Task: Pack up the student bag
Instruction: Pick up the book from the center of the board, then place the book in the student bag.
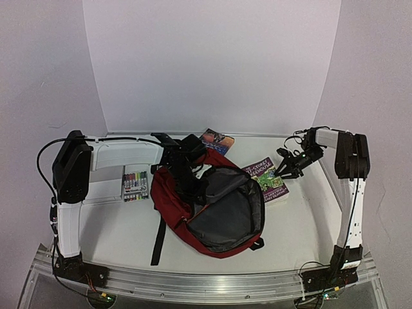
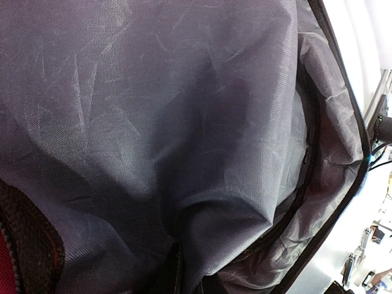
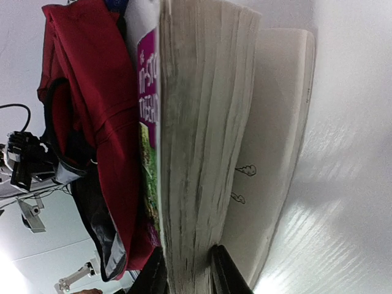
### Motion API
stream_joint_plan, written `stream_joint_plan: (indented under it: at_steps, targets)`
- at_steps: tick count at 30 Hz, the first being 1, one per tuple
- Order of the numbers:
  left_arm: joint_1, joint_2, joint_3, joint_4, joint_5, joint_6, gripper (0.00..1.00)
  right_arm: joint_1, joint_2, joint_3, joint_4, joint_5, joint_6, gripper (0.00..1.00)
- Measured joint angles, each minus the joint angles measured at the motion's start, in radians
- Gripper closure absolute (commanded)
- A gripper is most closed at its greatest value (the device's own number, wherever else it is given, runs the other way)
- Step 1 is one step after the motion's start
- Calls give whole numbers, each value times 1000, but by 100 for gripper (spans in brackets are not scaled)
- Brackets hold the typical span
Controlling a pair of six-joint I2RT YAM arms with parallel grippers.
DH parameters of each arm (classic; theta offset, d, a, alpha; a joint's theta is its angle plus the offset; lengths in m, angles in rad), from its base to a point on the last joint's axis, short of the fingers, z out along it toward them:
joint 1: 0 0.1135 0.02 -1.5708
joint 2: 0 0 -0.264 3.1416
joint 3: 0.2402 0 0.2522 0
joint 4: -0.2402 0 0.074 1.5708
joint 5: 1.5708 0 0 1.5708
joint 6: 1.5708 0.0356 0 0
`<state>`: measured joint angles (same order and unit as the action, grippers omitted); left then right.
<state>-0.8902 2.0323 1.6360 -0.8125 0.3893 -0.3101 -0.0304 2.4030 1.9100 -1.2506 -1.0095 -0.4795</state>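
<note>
The student bag (image 1: 222,209) lies unzipped at the middle of the table (image 1: 122,228), its grey lining gaping. It looks soft, light and floppy, so its mouth would sag unless held by the rim or zip edge. At the bag's 11 o'clock the left claw (image 1: 190,172) is closed tight, seemingly pinching that rim. At 2 o'clock the right claw (image 1: 288,166) stands part open, its fingers (image 3: 228,272) straddling the book (image 1: 269,181); whether they grip it cannot be told.

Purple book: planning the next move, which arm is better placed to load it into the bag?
Right. The right gripper straddles the page edge of the purple book, beside the open student bag; the left gripper sits at the bag's rim.
</note>
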Motion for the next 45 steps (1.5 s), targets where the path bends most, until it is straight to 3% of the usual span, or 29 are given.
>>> stream_joint_plan:
  at_steps: [1, 3, 6, 8, 10, 20, 27, 33, 38, 45]
  targets:
    - [0, 0, 0, 0, 0, 0, 94, 2, -1, -7, -3, -6, -6, 53]
    - [0, 0, 0, -1, 0, 0, 94, 14, -1, -28, -7, -16, -23, 57]
    - [0, 1, 0, -6, 0, 1, 94, 40, -1, -44, -19, -21, -34, 76]
    - [0, 2, 0, -14, 0, 1, 94, 57, -1, -43, -26, -23, -30, 94]
    - [0, 3, 0, -21, 0, 1, 94, 68, -1, -41, -28, -20, -22, 100]
    - [6, 11, 40, -16, 1, -16, 99, -12, -33, -45, -9, -6, 78, 100]
    - [14, 83, 168, -7, 16, -56, 100, -146, -234, -55, 28, -7, 159, 100]
    - [22, 220, 351, 2, 30, -79, 100, -182, -426, -81, 38, -72, 242, 100]
    - [34, 260, 409, 39, 25, -109, 100, -164, -611, -292, 174, -122, 452, 100]
    - [47, 260, 412, 66, 27, -158, 100, 9, -903, -672, 628, -3, 918, 100]
